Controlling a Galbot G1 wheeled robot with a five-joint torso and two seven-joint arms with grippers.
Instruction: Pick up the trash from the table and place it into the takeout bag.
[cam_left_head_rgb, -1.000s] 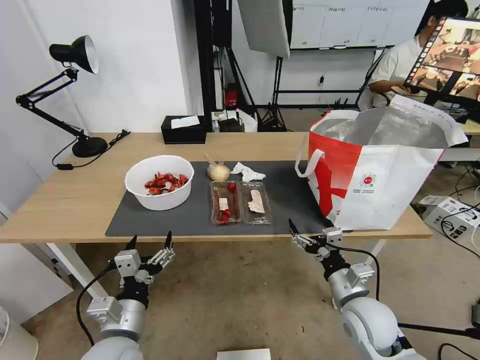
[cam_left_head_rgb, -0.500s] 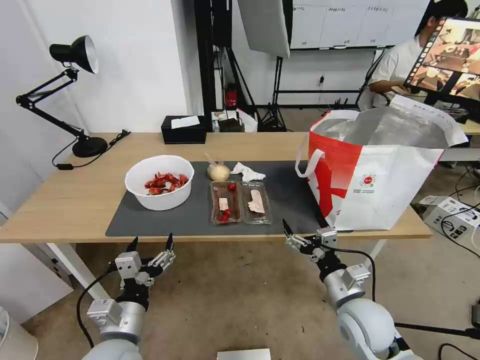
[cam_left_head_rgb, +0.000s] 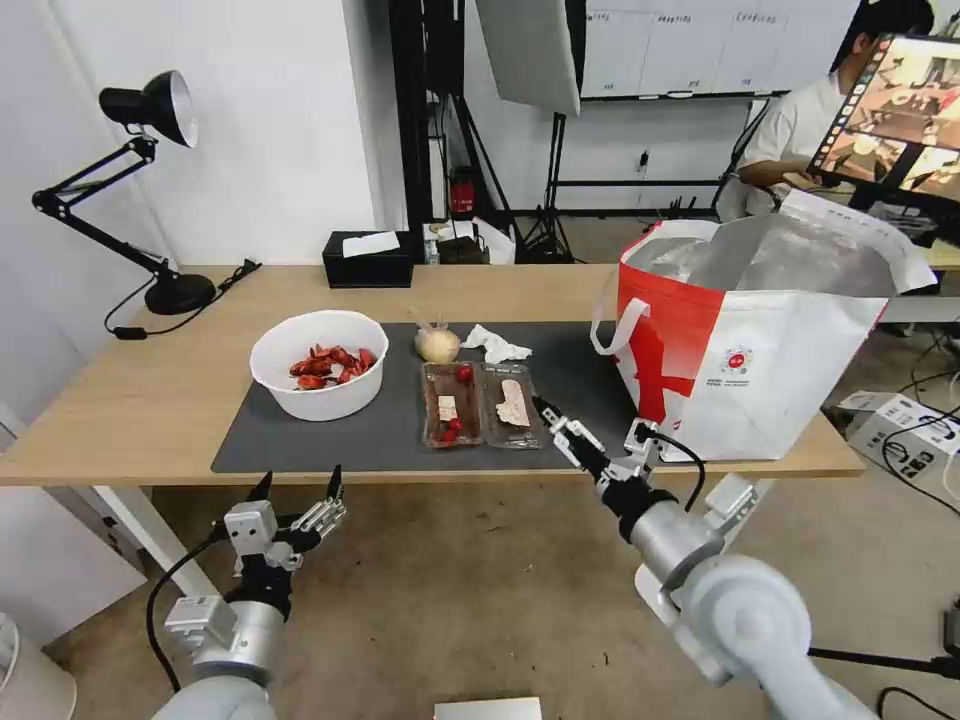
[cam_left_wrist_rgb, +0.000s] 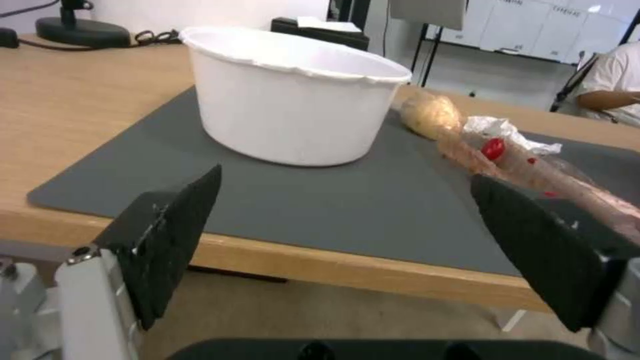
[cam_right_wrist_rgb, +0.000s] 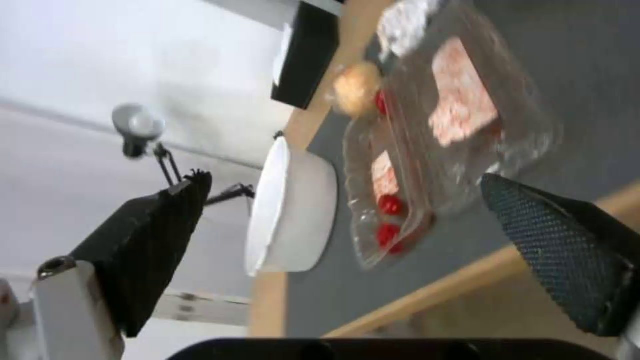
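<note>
The trash lies on the table's (cam_left_head_rgb: 150, 400) dark mat (cam_left_head_rgb: 330, 440). It is a white bowl (cam_left_head_rgb: 318, 365) of red shell scraps, a clear hinged tray (cam_left_head_rgb: 482, 404), a beige lump (cam_left_head_rgb: 437, 344) and a crumpled tissue (cam_left_head_rgb: 494, 345). At the table's right end stands the takeout bag (cam_left_head_rgb: 760, 350), its mouth wide. My right gripper (cam_left_head_rgb: 556, 425) hovers open at the tray's near right corner. The right wrist view shows the tray (cam_right_wrist_rgb: 453, 125) just ahead of its spread fingers (cam_right_wrist_rgb: 153, 240). Before the front edge my left gripper (cam_left_head_rgb: 298, 490) hangs open and faces the bowl (cam_left_wrist_rgb: 293, 100).
A black tissue box (cam_left_head_rgb: 368, 260) sits at the table's back edge. A black desk lamp (cam_left_head_rgb: 150, 110) stands at the far left, its cable on the wood. Behind the bag a person sits at a monitor (cam_left_head_rgb: 900, 110). Studio stands and cables fill the floor beyond.
My right arm has risen from just above the table's front edge and swung left to the tray's near right corner, with the wrist rolled. The left arm and the table's things have stayed put.
</note>
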